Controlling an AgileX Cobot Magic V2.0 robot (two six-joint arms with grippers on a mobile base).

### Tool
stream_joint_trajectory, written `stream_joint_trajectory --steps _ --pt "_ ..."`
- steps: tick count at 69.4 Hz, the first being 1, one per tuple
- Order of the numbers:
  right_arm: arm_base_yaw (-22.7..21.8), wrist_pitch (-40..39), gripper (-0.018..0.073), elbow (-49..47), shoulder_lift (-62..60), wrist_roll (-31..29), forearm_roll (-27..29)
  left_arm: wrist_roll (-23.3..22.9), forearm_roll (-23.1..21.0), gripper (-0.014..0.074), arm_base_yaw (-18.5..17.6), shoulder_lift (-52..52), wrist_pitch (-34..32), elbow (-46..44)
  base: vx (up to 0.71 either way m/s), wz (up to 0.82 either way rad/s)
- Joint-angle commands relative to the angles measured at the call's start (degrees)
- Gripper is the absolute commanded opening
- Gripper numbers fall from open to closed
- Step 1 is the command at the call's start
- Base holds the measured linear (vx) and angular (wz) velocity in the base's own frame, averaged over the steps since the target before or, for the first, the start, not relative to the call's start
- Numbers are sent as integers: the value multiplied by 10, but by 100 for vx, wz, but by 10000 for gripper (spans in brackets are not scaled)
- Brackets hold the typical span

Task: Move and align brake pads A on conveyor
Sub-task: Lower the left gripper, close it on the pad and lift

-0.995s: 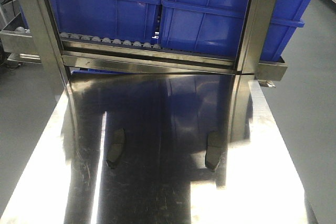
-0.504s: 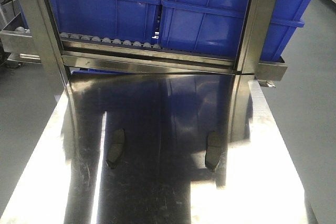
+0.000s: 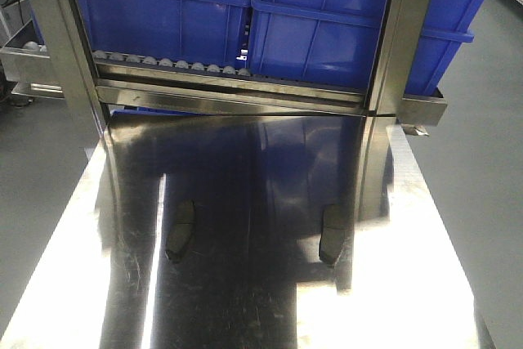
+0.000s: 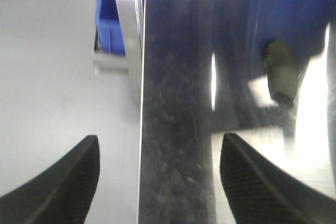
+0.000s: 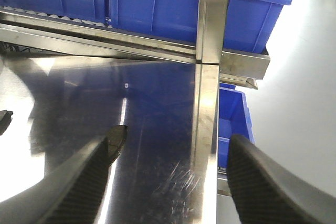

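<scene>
Exterior front-facing view: two brake pads A [image 3: 180, 230] lie well apart on the steel counter [image 3: 245, 308], seemingly awaiting transfer. Left tool [image 4: 160, 145] and right tool [image 5: 178, 140] gape wide, empty, likely readying pickup.

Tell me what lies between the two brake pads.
Only bare steel table between the left pad and the right pad, shown in the front-facing view.

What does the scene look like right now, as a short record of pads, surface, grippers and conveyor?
pads in view: two, left pad and right pad
surface: both lie on the steel table, apart
conveyor: behind the table
left gripper: jaws open, empty, over the table's edge
right gripper: jaws open, empty
behind table: blue bins
</scene>
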Motion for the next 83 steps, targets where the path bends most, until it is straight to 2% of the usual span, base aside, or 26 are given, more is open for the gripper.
stream_joint_trajectory --steps 1,18,33,40,57,63,83 --pt "-2 -41 468 -16 8 -2 -6 0 -22 461 -2 58 -7 -52 0 0" --pt "-2 -41 468 -16 8 -2 -6 71 -138 459 -11 156 -23 -117 0 0" --pt "-2 -41 468 -16 8 -2 -6 73 -146 427 -105 246 -33 -181 0 0" --pt "-2 -41 468 -16 8 -2 -6 63 -138 412 -149 293 -41 -213 0 0" --pt "-2 -41 468 -16 8 -2 -6 -47 -13 407 -243 427 -54 -282 0 0" --pt "-2 -41 468 -16 8 -2 -6 -69 5 407 -254 469 -55 -304 0 0" --pt "-2 -41 468 -16 8 -2 -6 -109 1 412 -254 578 -53 -367 0 0"
